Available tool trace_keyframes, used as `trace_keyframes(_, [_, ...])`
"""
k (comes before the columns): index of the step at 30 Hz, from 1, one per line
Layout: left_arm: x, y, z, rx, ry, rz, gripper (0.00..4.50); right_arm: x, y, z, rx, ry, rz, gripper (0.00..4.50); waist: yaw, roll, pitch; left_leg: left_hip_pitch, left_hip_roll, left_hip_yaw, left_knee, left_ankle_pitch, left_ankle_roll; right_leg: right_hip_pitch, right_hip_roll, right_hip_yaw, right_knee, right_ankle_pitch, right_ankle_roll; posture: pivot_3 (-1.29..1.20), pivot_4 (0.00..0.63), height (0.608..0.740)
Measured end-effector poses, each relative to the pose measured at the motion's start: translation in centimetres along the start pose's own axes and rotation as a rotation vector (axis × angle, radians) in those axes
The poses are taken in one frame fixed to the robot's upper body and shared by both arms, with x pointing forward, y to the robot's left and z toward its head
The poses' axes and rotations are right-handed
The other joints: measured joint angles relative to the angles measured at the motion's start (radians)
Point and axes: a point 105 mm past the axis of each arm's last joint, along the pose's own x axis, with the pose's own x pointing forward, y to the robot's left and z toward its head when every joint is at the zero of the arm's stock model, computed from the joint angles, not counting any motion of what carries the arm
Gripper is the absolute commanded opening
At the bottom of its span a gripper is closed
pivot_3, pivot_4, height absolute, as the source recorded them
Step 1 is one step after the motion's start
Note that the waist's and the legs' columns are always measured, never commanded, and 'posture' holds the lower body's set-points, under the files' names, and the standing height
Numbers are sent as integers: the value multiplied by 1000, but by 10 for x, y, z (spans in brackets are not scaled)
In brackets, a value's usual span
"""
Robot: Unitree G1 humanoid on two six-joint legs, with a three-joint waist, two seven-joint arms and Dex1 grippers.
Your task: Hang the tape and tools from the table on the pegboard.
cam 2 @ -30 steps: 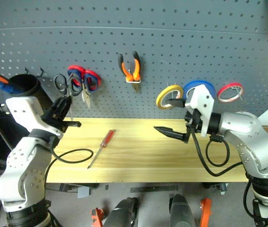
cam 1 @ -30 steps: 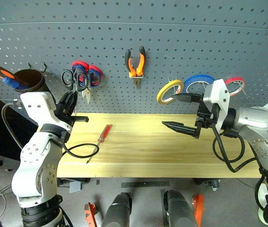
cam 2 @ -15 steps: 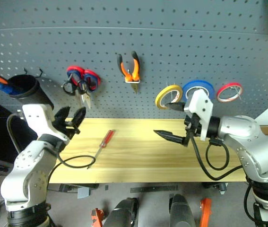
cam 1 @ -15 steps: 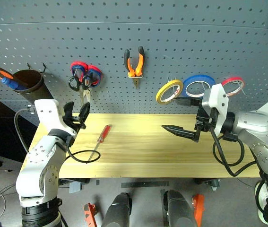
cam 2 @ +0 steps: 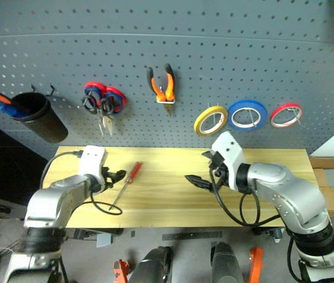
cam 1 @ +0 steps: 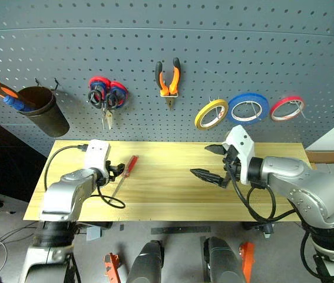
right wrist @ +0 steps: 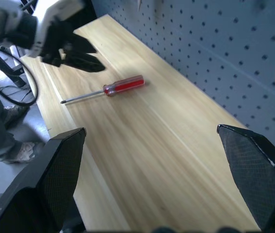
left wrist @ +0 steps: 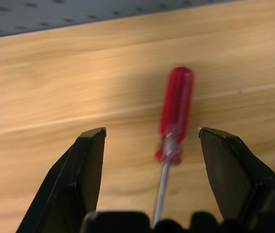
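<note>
The red-handled screwdriver lies flat on the worktop, its handle between the spread fingers of our left end effector. Light, stiff and smooth, it is probably best gripped mid-handle. Our right end effector hovers open, empty.

screwdriver shaft tip behind left hand
</note>
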Motion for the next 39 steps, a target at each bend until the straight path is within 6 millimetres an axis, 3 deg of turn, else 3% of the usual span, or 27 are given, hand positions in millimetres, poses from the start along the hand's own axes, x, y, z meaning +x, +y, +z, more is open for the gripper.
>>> trace_keyframes(11, [46, -6, -5, 90, 111, -51, 3261, 12, 16, -3, -12, 24, 34, 4500, -26, 0, 0, -1, 0, 0, 0, 0, 0, -1, 0, 0, 0, 0, 0, -150, 266, 740])
trace_keyframes(14, [54, -5, -5, 90, 122, -55, 2671, 11, 16, -3, -19, 24, 28, 4500, -36, 0, 0, -1, 0, 0, 0, 0, 0, -1, 0, 0, 0, 0, 0, -165, 271, 740])
trace_keyframes(19, [58, 0, -11, 84, 141, -57, 914, 9, 15, 0, -46, 27, 15, 4500, -43, 0, 0, 0, 0, 1, 0, 0, 0, -2, 0, 0, 1, 0, 0, -172, 270, 740])
trace_keyframes(22, [58, 4, -14, 83, 138, -50, 832, 9, 12, 3, -66, 26, 2, 4500, -45, 0, 0, 0, 0, 1, 0, 0, 0, -2, 0, 0, 2, 0, 0, -166, 266, 740])
trace_keyframes(30, [48, 22, -30, 66, 104, 18, 832, 7, 9, 7, -97, 24, -4, 4500, -52, 0, 0, 1, 0, 6, 1, 0, 0, -9, -2, 1, 13, 0, 0, -161, 258, 740])
trace_keyframes(35, [26, 35, -47, 58, 27, 122, 832, 5, 8, 10, -117, 19, 4, 4500, -62, 0, 0, 1, 1, 7, 1, 0, 0, -11, -3, 1, 14, 0, -1, -143, 245, 740])
trace_keyframes(37, [10, 37, -40, 38, -100, 166, 832, 3, 12, 13, -141, -3, 46, 4500, -59, 0, 0, 0, 1, 6, 2, 0, 0, -11, -4, 1, 13, 1, -1, -133, 240, 740])
trace_keyframes(39, [-7, 36, -21, 35, -247, 205, 832, 0, 16, 19, -191, -47, 92, 4500, -47, 0, 0, -1, 0, 7, 1, 0, 0, -11, -4, 0, 12, 1, -1, -124, 233, 740])
